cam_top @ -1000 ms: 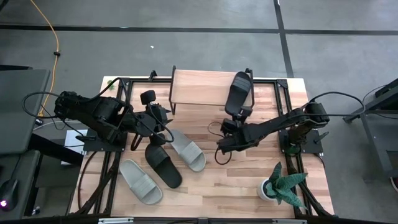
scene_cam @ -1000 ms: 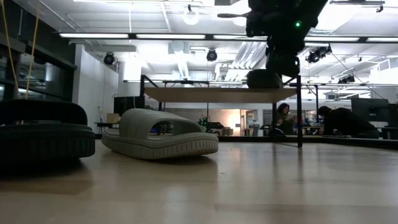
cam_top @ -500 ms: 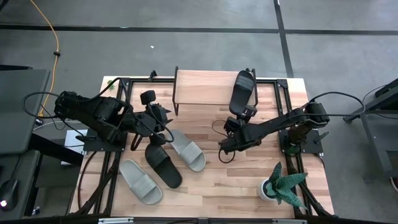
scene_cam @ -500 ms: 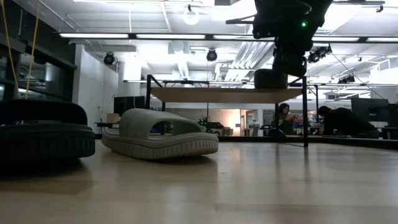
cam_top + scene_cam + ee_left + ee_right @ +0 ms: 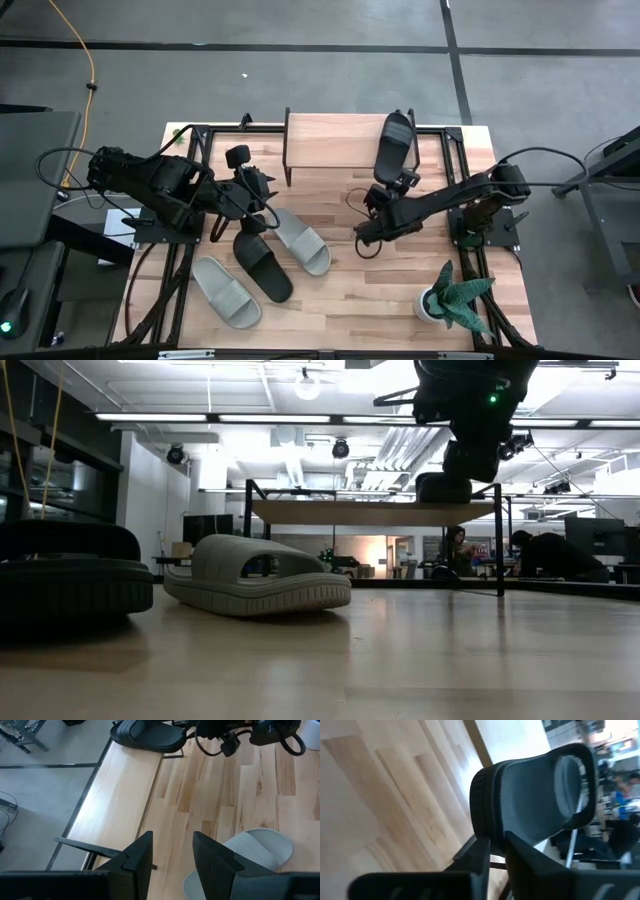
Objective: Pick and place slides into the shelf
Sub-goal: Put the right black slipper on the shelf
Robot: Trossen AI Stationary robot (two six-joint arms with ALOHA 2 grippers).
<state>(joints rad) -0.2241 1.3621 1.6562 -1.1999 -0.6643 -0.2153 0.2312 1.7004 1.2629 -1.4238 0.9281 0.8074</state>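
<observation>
High view: right pincer [image 5: 397,182] just opening at the black slide's [image 5: 392,143] heel on the shelf [image 5: 330,140] — light, springy foam, best gripped at its rim; left pincer [image 5: 262,191] half-open, empty.

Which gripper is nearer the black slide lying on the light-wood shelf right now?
Right. The right gripper is at that black slide's heel end on the shelf; the left gripper hangs over the tabletop, well off to the shelf's left end.
</observation>
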